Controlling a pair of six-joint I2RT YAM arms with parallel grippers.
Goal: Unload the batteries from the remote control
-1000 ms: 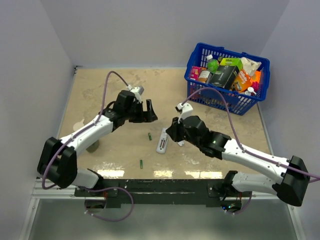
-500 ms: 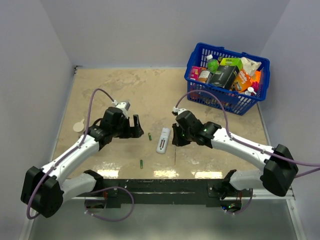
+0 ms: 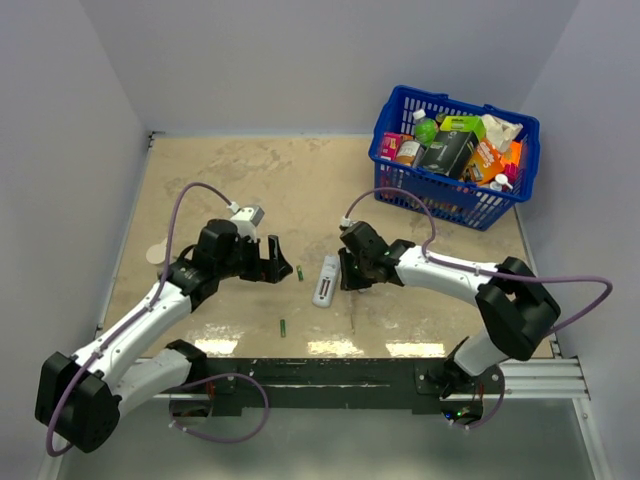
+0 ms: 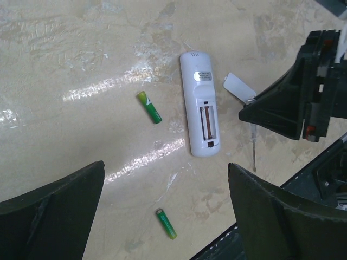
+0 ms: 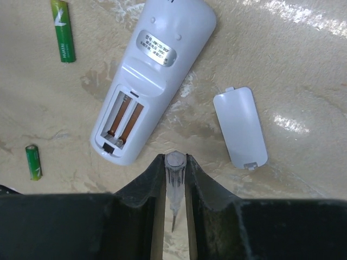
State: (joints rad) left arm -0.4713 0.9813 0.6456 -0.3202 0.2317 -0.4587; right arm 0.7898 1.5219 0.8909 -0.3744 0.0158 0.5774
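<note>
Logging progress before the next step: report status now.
Left gripper jaws open, empty. Right gripper jaws shut on pick. Remote control bay empty, both batteries out on table. Cover loose beside it.

Two green batteries (image 4: pixel 148 107), one white remote control (image 4: pixel 201 103), one small white battery cover (image 4: pixel 238 86), one thin pointed tool (image 5: pixel 174 184) and one blue plastic basket (image 3: pixel 470 208).

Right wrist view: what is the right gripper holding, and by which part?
The right gripper pinches a thin clear pointed tool by its blunt round end; the pointed end is free.
</note>
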